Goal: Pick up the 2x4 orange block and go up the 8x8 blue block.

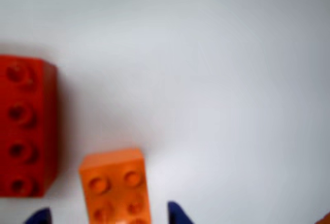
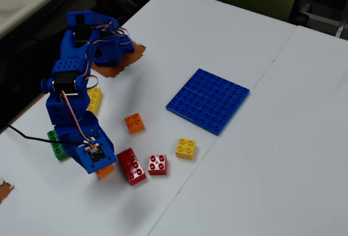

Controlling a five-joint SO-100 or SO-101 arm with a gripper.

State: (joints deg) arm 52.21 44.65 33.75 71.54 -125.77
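Wrist view. We see the orange block (image 1: 117,185) low in the frame, its long axis running toward the bottom edge, which cuts it off. Only four or five studs show; the rest is out of frame. Two blue fingertips (image 1: 177,212) poke up from the bottom edge, one on each side of the block. We place the gripper (image 1: 108,214) open, its jaws spread wider than the block, with clear gaps of white table (image 1: 216,69) between each tip and the block's sides. No contact that we can see. To the left, a red brick (image 1: 26,126) lies parallel, four studs of one row visible, apart from the orange block. The picture is soft throughout.

Fixed view. We see the blue arm (image 2: 73,103) bent forward and down at the left of the table, its head low over the surface. The orange block (image 2: 105,171) peeks out just under the head, mostly hidden by it; the gripper itself is hidden here. Just right of it lies the red brick (image 2: 131,166), then a small red brick (image 2: 157,164), and a small yellow brick (image 2: 186,148). A small orange brick (image 2: 134,123) sits above these. A yellow brick (image 2: 94,99) and a green brick (image 2: 56,143) lie partly behind the arm. The blue plate (image 2: 208,99) lies flat, well apart to the right of the arm, nothing on it.
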